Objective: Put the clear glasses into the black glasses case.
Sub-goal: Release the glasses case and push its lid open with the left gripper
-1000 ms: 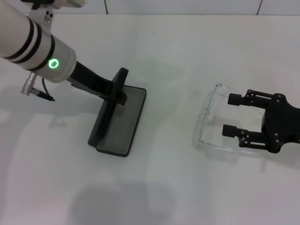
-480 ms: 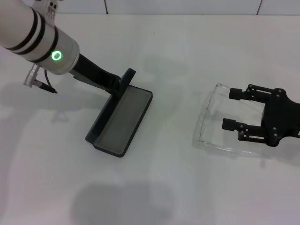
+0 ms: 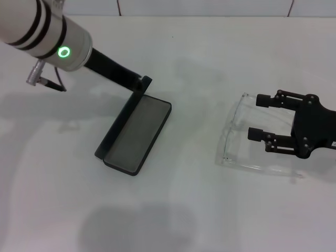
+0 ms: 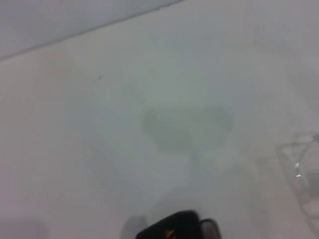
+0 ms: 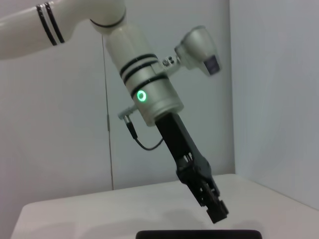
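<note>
The black glasses case lies open left of the table's middle, grey lining up, its lid standing along the left side. My left gripper is at the lid's far end; whether it still touches the lid I cannot tell. The left wrist view catches a corner of the case with its orange logo. The clear glasses rest on the table at the right, lenses facing the case. My right gripper stands open well above them, between the two temple arms, holding nothing.
The white table carries nothing else, and a wall rises behind its far edge. The right wrist view looks across at the left arm, its gripper just above the case's edge.
The left gripper has moved up and towards the far side, and the case has swung and its lid has tipped wider open. The right gripper shifted slightly over the glasses.
</note>
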